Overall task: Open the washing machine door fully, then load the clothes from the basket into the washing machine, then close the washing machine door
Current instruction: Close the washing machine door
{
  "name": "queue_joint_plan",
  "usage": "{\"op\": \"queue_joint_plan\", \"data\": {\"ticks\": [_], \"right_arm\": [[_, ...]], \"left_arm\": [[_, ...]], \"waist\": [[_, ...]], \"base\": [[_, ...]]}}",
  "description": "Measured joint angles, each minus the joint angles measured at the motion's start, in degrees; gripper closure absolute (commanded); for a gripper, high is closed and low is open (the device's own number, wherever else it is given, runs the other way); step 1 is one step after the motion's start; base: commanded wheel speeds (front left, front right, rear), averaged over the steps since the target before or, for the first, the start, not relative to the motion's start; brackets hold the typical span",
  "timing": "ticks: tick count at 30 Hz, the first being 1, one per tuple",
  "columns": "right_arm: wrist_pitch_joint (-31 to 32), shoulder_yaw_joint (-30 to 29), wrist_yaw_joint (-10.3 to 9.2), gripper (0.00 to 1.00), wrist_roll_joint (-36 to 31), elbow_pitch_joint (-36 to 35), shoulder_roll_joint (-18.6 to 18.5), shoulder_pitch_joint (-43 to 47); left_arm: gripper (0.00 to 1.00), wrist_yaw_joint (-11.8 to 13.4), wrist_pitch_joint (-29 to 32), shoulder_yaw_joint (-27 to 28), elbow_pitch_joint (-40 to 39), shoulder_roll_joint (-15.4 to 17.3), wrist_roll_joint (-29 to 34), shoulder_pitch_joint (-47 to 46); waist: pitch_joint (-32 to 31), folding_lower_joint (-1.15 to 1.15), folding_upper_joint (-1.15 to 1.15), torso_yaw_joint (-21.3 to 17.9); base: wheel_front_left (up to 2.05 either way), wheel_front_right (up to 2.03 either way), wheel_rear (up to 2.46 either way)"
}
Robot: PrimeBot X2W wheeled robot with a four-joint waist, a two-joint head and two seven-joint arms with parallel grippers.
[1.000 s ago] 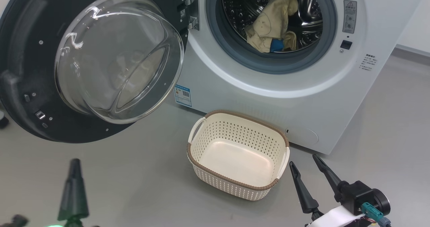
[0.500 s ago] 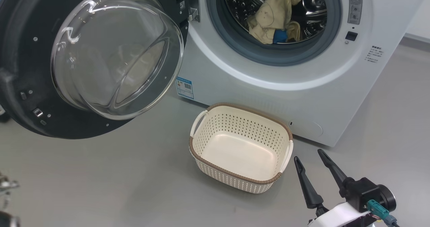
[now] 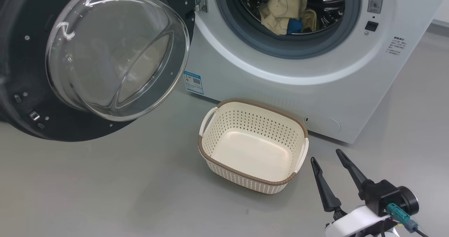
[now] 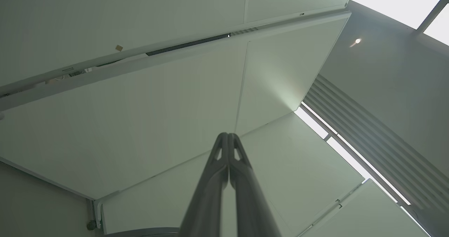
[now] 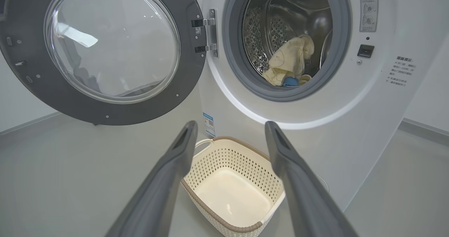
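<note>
Lifted from lower left since a second ago, our left jaws point at white panels (image 4: 140, 100), pressed together on nothing, while our right jaws gape empty beside the basket (image 3: 242, 176).

My head feed is bright and evenly lit from overhead; white glare streaks curl across the glass of the washing machine door (image 3: 115, 51), and the basket (image 3: 242, 182) throws only a faint soft shadow on the floor (image 3: 105, 188). On the right wrist feed the fingers (image 5: 165, 180) of the right gripper (image 5: 230, 124) are blurred up close, straight edges bowing near the borders. The left wrist feed looks dimmer, greenish, its ceiling light panels (image 4: 389, 5) blown out white
</note>
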Motion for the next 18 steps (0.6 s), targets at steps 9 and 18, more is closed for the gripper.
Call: {"op": "queue_joint_plan", "data": {"ticks": [9,18], "right_arm": [[1.5,1.0,0.05,0.0,-0.6,-1.6,-0.9,-1.3],[3.4,1.2,0.57,0.0,-1.6,-4.1,-3.0,-2.9]], "left_arm": [[1.0,6.2,6.9,0.7,12.8,10.5,0.4,-2.7],[1.0,6.2,10.9,-0.4,20.5,15.3,-0.1,-6.4]], "waist": [[2.0,0.0,0.0,-1.9],[5.8,0.0,0.0,-4.2]], "base": [[0.0,0.0,0.0],[0.0,0.0,0.0]]}}
